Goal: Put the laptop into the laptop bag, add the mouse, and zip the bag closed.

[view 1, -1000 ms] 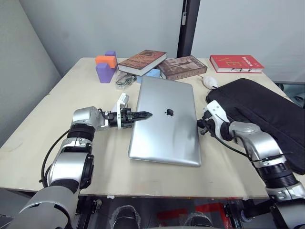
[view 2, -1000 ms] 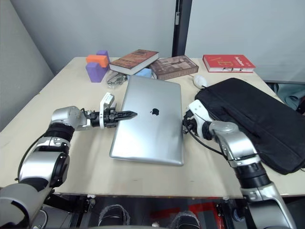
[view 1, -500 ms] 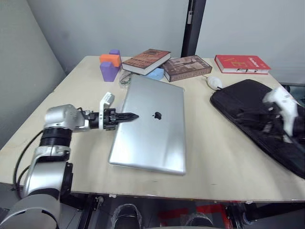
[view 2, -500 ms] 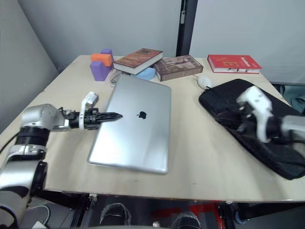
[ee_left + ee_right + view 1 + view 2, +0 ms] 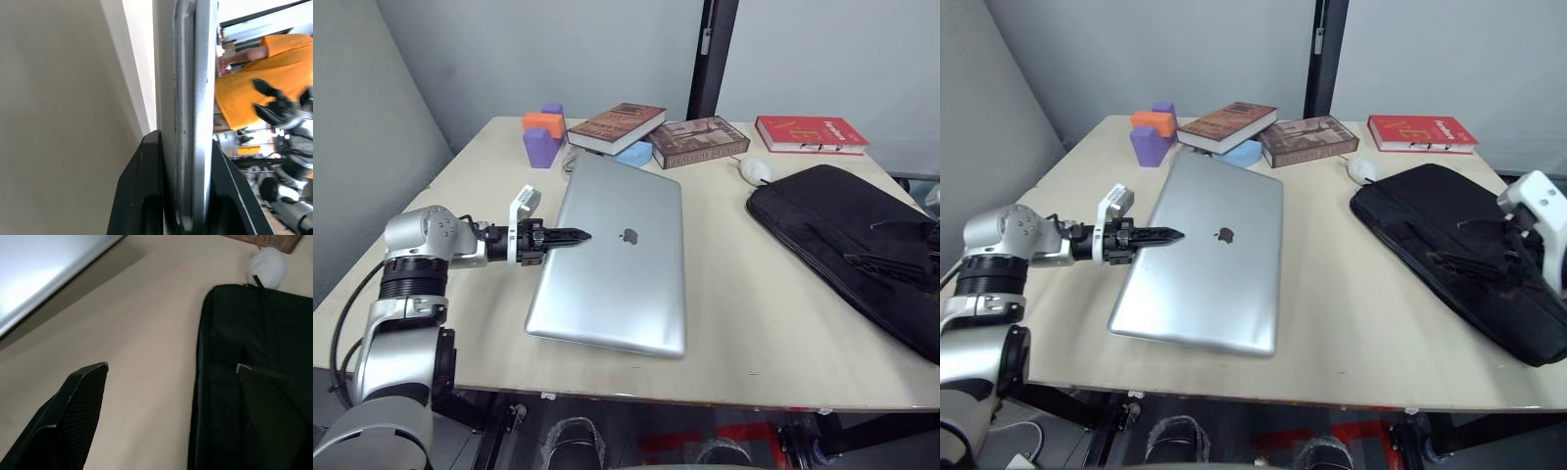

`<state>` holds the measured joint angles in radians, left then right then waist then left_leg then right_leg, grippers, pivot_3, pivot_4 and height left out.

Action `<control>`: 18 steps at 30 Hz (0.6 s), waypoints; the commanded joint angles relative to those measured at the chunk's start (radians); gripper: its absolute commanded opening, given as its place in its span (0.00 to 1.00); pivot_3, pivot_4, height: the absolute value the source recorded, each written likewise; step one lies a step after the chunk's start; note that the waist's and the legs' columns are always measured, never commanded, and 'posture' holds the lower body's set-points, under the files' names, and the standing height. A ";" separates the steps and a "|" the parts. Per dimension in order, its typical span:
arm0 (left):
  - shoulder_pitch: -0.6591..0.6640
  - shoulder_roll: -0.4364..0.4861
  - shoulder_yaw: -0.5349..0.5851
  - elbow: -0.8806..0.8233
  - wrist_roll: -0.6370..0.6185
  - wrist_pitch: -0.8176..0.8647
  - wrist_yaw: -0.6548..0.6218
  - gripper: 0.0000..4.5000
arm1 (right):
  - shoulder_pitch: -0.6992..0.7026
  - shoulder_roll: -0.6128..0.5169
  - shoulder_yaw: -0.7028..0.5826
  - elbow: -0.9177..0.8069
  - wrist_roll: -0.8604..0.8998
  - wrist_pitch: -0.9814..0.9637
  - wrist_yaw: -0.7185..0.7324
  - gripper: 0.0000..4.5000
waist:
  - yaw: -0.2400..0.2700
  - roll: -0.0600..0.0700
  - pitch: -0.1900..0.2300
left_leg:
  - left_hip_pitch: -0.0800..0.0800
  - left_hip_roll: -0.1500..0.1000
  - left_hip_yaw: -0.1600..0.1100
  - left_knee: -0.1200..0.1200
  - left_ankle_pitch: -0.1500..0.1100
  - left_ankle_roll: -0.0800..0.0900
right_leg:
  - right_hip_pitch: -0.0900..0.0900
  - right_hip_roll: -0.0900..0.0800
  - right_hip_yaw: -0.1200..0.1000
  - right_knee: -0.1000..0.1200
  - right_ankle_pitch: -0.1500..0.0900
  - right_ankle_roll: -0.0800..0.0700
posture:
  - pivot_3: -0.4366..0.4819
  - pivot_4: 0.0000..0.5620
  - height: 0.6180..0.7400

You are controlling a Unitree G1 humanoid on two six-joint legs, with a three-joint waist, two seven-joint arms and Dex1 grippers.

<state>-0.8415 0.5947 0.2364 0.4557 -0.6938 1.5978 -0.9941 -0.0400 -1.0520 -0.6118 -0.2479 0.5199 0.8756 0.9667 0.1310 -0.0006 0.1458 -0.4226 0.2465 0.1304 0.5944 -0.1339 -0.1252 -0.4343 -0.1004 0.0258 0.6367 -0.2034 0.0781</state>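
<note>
The silver laptop point(image 5: 617, 264) is held closed above the table, left of the black laptop bag point(image 5: 842, 225). My left gripper point(image 5: 570, 236) is shut on the laptop's left edge, and the left wrist view shows its black fingers point(image 5: 142, 166) clamping the thin metal edge. My right gripper point(image 5: 171, 367) is wide open and holds nothing. It hovers over the bag's right side. The white mouse point(image 5: 755, 170) rests just beyond the bag's far corner.
Two brown books point(image 5: 618, 125) point(image 5: 700, 140) and a red book point(image 5: 811, 132) lie along the table's far edge, with purple and orange blocks point(image 5: 541, 137) at the far left. A person in an orange shirt point(image 5: 264, 88) shows beyond the laptop in the left wrist view.
My right gripper opened, left the laptop's right edge and swung right over the bag. The laptop, held by my left gripper, moved left away from the bag. The camera also shifted.
</note>
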 commanded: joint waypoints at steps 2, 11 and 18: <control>-0.042 -0.040 0.107 -0.073 -0.132 0.017 0.018 0.08 | -0.058 0.084 0.114 0.114 -0.107 -0.136 -0.137 0.98 | 0.001 0.000 0.000 | -0.001 -0.001 0.000 0.000 0.000 0.000 | -0.002 -0.001 0.000 0.002 0.000 0.000 | 0.48 0.27 0.87; -0.061 -0.061 0.128 -0.051 -0.268 0.017 0.122 0.08 | -0.159 0.147 0.264 0.308 -0.209 -0.270 -0.217 0.98 | -0.014 0.000 0.000 | -0.005 -0.001 -0.001 0.003 0.001 0.001 | -0.005 0.000 0.000 0.004 0.000 0.000 | 0.48 0.27 0.87; -0.070 -0.047 0.137 -0.032 -0.325 0.017 0.184 0.08 | -0.224 0.180 0.326 0.434 -0.253 -0.289 -0.258 0.98 | -0.016 0.000 0.000 | -0.006 -0.001 -0.001 0.004 0.001 0.001 | -0.005 0.000 0.000 0.005 0.000 0.000 | 0.48 0.27 0.87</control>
<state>-0.8603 0.5337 0.3108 0.4487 -0.9392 1.6092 -0.7845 -0.2467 -0.8668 -0.2857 0.1820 0.2761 0.6082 0.7168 0.1153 -0.0003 0.1460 -0.4282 0.2458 0.1294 0.5983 -0.1331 -0.1240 -0.4396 -0.1008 0.0258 0.6420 -0.2035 0.0780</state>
